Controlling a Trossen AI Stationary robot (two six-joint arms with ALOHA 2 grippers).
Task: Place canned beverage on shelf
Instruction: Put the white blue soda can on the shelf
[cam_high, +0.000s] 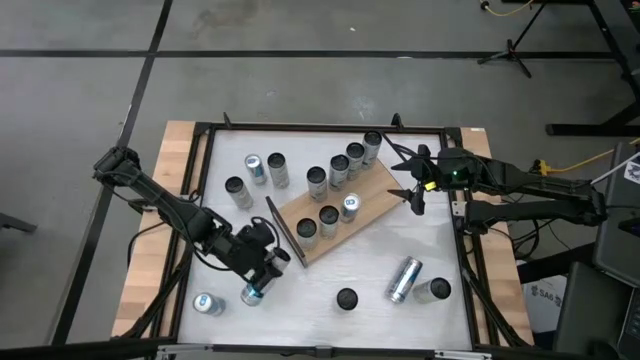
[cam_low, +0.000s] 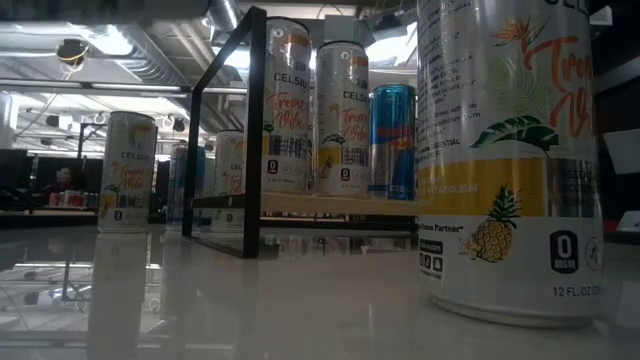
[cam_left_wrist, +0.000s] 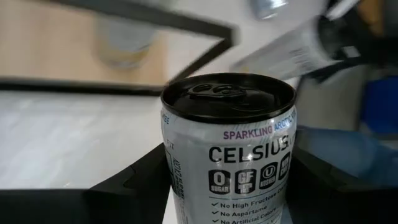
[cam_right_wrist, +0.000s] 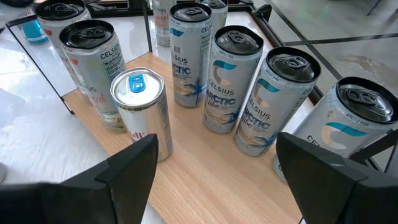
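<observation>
Seven cans are standing on the shelf right now – a row of four tall Celsius cans along its far edge, plus three more nearer the middle, one of them a shorter silver can with a blue top. That short can is just ahead of the right gripper, which hovers over the shelf's end away from the dark panel, fingers spread apart and nothing between them.

The left gripper is up above the table, off the panel end of the shelf, and its fingers are clamped on a Celsius can – upright, black lid, "Sparkling Arctic" on the label. The shelf sits just beyond that held can, not touching it.

Around the left gripper: a blue-topped can close beside it, and three more loose cans standing past the shelf's panel end. Over toward the right gripper's side of the table, one can lies tipped over between two standing ones.
</observation>
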